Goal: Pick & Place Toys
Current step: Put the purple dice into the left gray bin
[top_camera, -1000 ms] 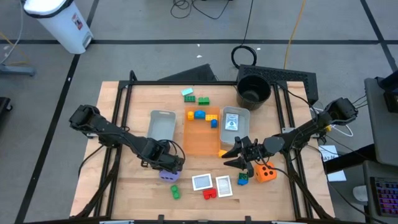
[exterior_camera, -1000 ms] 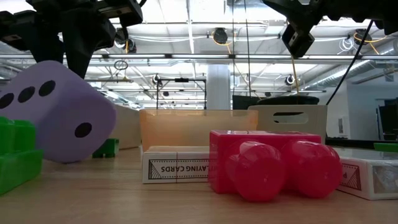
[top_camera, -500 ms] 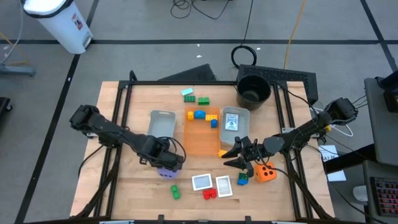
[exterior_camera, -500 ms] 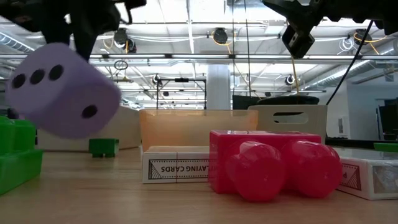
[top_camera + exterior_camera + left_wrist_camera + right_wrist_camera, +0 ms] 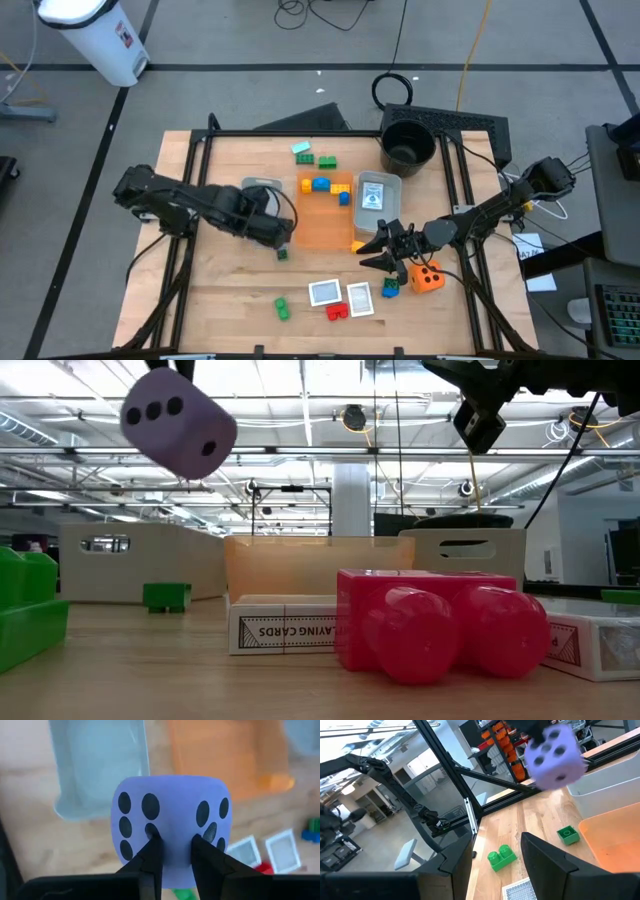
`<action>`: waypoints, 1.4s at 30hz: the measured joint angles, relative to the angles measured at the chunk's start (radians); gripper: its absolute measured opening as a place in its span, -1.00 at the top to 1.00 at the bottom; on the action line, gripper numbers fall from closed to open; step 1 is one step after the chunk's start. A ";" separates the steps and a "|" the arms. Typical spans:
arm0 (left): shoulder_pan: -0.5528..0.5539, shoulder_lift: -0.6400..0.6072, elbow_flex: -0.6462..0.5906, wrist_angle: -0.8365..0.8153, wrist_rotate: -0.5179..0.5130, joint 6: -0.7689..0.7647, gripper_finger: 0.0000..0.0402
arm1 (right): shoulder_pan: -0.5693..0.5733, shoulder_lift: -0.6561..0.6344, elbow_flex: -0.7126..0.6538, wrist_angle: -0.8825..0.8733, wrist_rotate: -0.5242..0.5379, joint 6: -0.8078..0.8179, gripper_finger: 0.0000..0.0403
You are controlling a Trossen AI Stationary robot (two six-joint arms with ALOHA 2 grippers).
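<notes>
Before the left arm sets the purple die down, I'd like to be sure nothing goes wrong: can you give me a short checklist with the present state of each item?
1. Grip on the purple die: the left hand is shut on it, fingers on its spotted face. Ok.
2. Die clear of the table: in the low view it hangs high above the wood. Ok.
3. Grey tray free to take it: what shows of its inside in the left wrist view looks bare. Ok.
4. Die over that tray: seen from above, the arm hides it. Cannot tell.
5. Right hand out of the way: it hovers beside the orange die, well apart. Ok.
</notes>
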 joint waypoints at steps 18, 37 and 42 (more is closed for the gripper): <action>0.394 -0.096 -0.171 -0.006 -0.035 0.419 0.66 | -0.059 0.000 0.000 0.016 0.002 0.059 0.21; 0.524 -0.329 -0.583 0.370 0.054 0.615 0.67 | -0.217 0.000 0.000 0.032 0.002 0.118 0.21; 0.530 -0.427 -0.692 0.505 0.081 0.656 0.67 | -0.238 0.000 0.000 0.033 0.002 0.136 0.21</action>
